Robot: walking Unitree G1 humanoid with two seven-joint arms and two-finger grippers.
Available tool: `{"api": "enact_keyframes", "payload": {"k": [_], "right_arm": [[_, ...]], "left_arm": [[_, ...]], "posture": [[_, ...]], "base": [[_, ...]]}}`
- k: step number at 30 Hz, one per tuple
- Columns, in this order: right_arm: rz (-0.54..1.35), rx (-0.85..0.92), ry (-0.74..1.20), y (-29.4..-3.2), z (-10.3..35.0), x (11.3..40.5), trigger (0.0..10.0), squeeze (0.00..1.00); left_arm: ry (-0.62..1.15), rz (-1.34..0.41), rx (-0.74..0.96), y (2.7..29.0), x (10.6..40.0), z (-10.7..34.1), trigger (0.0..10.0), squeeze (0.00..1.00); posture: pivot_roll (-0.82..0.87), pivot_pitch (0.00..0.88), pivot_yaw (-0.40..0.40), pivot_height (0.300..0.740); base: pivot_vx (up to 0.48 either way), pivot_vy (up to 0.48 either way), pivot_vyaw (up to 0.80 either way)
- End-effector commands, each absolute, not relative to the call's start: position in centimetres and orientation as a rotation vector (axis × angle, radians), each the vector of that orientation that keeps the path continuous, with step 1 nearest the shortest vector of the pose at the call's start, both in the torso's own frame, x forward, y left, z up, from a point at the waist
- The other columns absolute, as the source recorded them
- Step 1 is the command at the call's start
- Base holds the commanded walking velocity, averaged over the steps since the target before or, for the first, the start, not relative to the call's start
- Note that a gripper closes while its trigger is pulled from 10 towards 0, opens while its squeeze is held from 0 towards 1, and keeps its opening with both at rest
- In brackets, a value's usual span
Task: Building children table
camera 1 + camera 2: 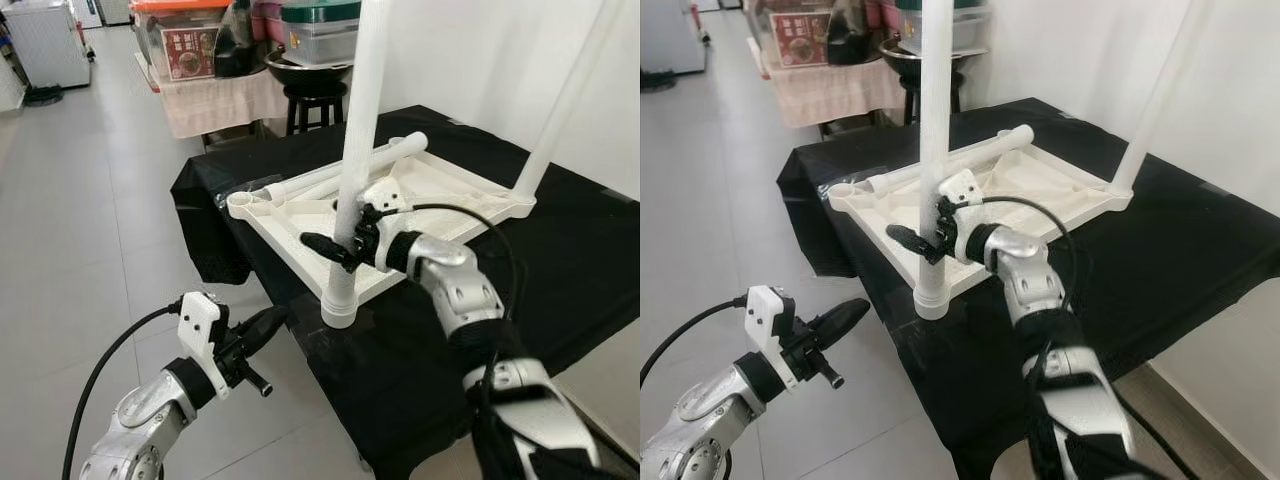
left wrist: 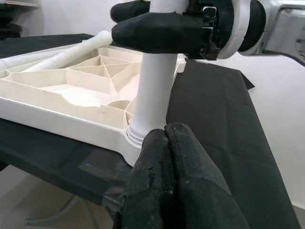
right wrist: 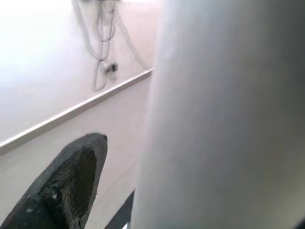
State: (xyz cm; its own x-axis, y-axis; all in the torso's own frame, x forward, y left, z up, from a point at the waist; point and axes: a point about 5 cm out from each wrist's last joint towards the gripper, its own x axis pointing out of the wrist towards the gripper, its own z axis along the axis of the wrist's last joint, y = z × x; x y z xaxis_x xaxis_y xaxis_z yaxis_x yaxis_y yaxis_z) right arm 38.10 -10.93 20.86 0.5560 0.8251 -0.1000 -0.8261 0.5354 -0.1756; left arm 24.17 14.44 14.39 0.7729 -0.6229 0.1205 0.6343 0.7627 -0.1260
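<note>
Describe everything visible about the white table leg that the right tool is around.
The near table leg is a smooth white tube, plastic by its look, standing upright in the near corner socket of the upturned white tabletop on the black-covered table. Its base widens into a collar at the socket. The right tool is open around it a little above the collar. Its top runs out of view.
</note>
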Motion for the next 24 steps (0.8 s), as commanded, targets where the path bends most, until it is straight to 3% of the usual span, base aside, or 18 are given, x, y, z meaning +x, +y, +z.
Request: {"api": "enact_keyframes", "payload": {"k": [1, 10, 11, 12, 13, 14, 15, 24], "right_arm": [[1.013, -0.214, 0.007, -10.6, 20.7, 38.0, 10.0, 0.00], [1.068, -0.189, 0.099, -11.0, 20.7, 38.9, 10.0, 0.00], [1.088, -0.184, 0.128, -11.2, 20.5, 38.8, 7.5, 0.00], [1.088, -0.184, 0.128, -11.2, 20.5, 38.8, 7.5, 0.00], [1.093, -0.176, 0.143, -11.4, 20.4, 38.8, 4.5, 0.00], [1.093, -0.176, 0.143, -11.4, 20.4, 38.8, 4.5, 0.00], [1.092, -0.169, 0.152, -11.6, 20.4, 38.9, 0.0, 0.00], [1.051, -0.163, 0.162, -13.0, 20.0, 39.1, 0.0, 0.00]], "left_arm": [[-0.065, -0.682, -0.152, 14.3, 24.1, 14.2, 10.0, 0.00], [-0.055, -0.688, -0.141, 14.1, 23.5, 14.1, 10.0, 0.00], [-0.053, -0.690, -0.138, 14.1, 23.3, 14.1, 10.0, 0.00], [-0.053, -0.690, -0.138, 14.1, 23.3, 14.1, 10.0, 0.00], [-0.052, -0.691, -0.135, 14.0, 23.3, 14.1, 10.0, 0.00], [-0.052, -0.691, -0.135, 14.0, 23.3, 14.1, 10.0, 0.00], [-0.052, -0.691, -0.134, 14.0, 23.2, 14.1, 10.0, 0.00], [-0.055, -0.688, -0.134, 13.9, 23.3, 14.2, 10.0, 0.00]], "posture": [[0.02, 0.000, -0.033, 0.740], [0.04, 0.000, -0.040, 0.740], [0.04, 0.000, -0.042, 0.740], [0.04, 0.000, -0.042, 0.740], [0.04, 0.000, -0.042, 0.740], [0.04, 0.000, -0.042, 0.740], [0.05, 0.000, -0.042, 0.740], [0.04, 0.000, -0.043, 0.740]], "base": [[0.000, 0.000, 0.00], [0.000, 0.000, 0.00], [0.000, 0.000, 0.00], [0.000, 0.000, 0.00], [0.000, 0.000, 0.00], [0.000, 0.000, 0.00], [0.000, 0.000, 0.00], [0.000, 0.000, 0.00]]}}
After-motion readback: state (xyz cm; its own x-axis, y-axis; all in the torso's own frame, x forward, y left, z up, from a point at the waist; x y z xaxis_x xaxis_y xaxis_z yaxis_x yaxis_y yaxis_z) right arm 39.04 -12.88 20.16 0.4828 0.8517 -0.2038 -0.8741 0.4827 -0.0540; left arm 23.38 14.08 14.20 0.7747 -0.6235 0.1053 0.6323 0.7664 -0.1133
